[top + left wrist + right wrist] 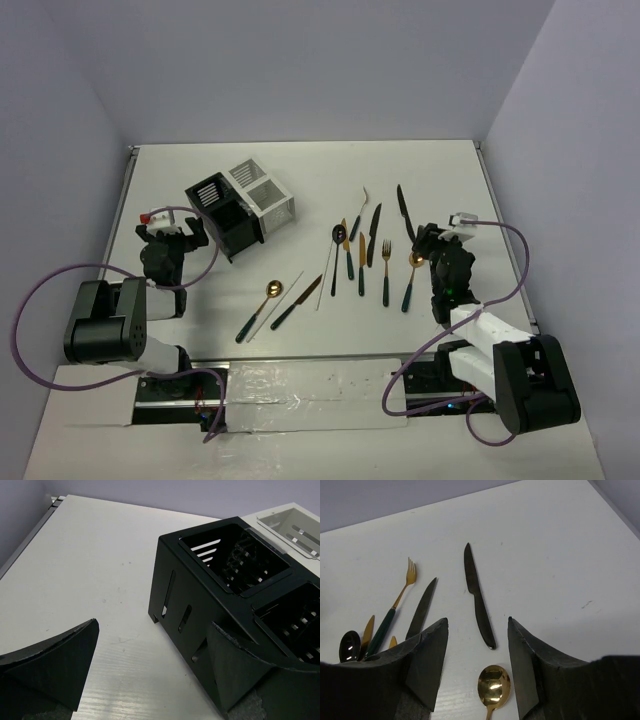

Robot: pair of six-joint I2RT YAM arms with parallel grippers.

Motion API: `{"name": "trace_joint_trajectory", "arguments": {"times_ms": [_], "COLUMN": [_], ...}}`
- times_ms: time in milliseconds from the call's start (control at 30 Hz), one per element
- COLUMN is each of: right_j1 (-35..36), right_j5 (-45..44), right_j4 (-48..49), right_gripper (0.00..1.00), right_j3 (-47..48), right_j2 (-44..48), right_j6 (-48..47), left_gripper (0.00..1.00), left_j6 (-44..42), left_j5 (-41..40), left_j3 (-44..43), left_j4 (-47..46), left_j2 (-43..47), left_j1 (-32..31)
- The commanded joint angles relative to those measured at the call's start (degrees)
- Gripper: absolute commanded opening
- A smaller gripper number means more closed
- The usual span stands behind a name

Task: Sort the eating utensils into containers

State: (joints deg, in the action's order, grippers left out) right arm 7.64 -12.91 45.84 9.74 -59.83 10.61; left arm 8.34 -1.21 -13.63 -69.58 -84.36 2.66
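White table carries everything. Black caddy is the reference, and the white caddy is joined to its far-right side. Left gripper sits just left of the black caddy, jaws spread wide, holding nothing. In the left wrist view one finger overlaps the caddy wall, and I can't tell whether they touch. Right gripper is well right of the black caddy, jaws apart and empty, straddling the bowl of a gold spoon that lies on the table. Utensils all lie flat on the table to the right of the black caddy. A black knife lies just past that spoon. A cluster of knives, forks and a black spoon sits between it and the caddy. Nearest the caddy, to its near-right, are a second gold spoon, a pale chopstick and a dark knife.
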Motion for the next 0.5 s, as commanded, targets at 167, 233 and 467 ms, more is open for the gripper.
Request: {"name": "trace_joint_trajectory", "arguments": {"times_ms": [167,233,467], "right_j1": [0.1,0.2,0.2], "right_j5": [4.4,6.6,11.8], "right_j4": [-6.6,-14.4,-47.0], "right_gripper": [0.61,0.61,0.62], "right_j3": [9.0,15.4,41.5], "right_j2": [0.1,-0.6,-13.7], "right_j6": [-2.0,-2.9,-5.6], "left_gripper": [0.99,0.99,0.99], "left_j6": [0.3,0.2,-1.0], "left_j5": [0.7,0.7,5.0], "left_j3": [-0.3,-0.2,-11.8], "left_j4": [-1.5,-1.6,30.2], "left_j2": [0.2,0.3,14.8], "left_j1": [-0.4,-0.4,3.5]}}
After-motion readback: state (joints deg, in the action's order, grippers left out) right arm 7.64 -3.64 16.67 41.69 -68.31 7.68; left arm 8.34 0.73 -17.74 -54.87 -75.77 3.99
